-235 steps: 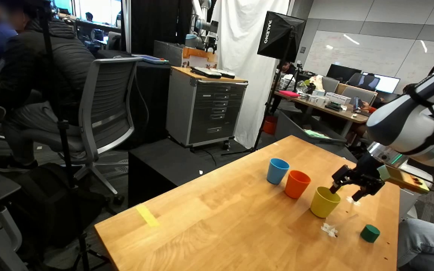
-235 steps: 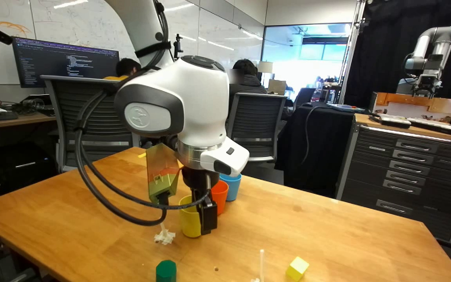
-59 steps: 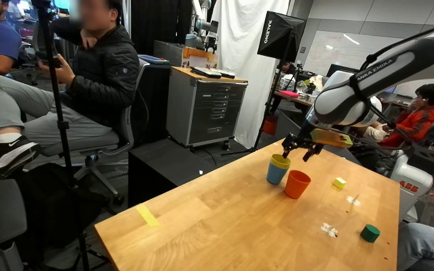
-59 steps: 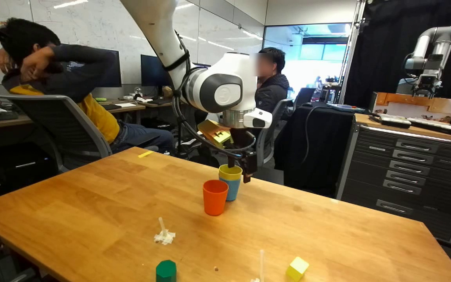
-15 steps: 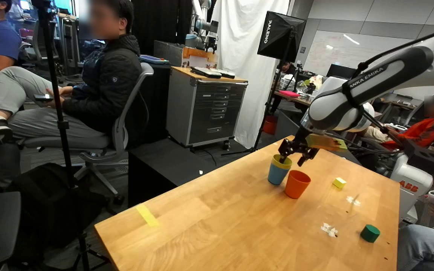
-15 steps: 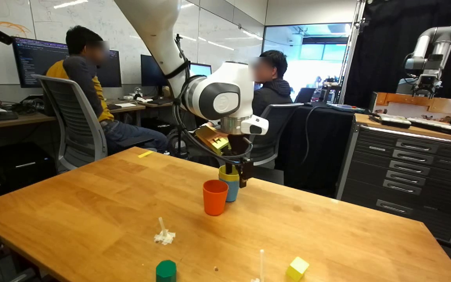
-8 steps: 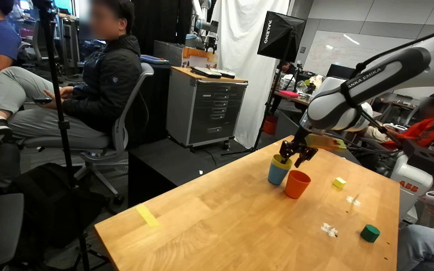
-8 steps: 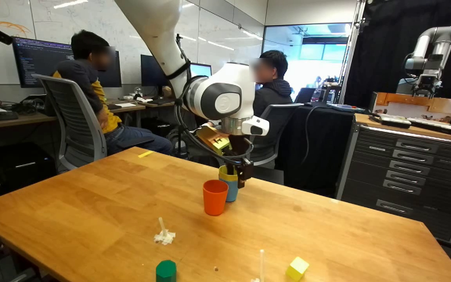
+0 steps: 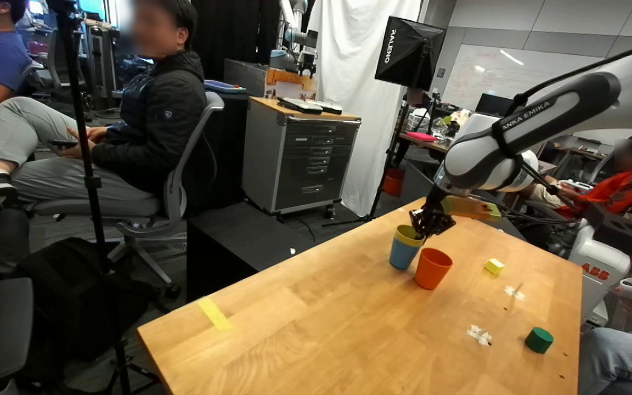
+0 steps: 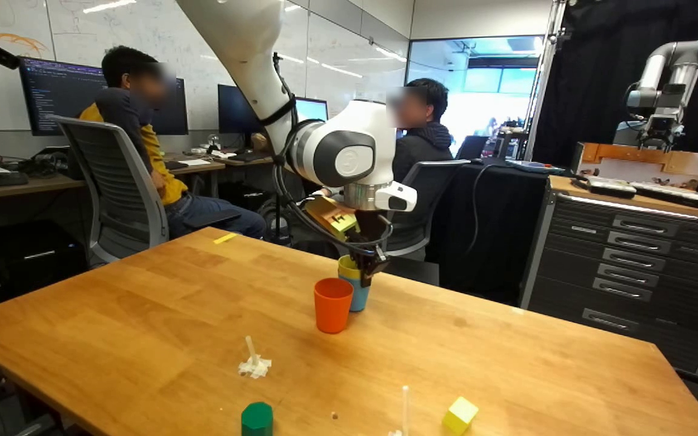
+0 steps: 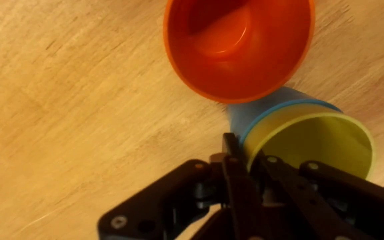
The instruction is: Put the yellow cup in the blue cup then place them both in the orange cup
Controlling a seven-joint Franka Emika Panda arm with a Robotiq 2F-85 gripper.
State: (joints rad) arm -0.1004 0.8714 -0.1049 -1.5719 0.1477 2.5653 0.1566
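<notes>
Gripper (image 11: 246, 150) is clamped onto the yellow cup (image 11: 315, 141) by its rim, that one's sitting in the blue cup (image 9: 402, 256), and the orange cup (image 10: 332, 307) is right beside them, nearer me.

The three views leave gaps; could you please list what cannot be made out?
Yellow cup, lower outside: all views, hidden by the blue cup.
Orange cup, part of rim: wrist view, cut off by top edge.
Green block, base: an exterior view, cut off by bottom edge.
</notes>
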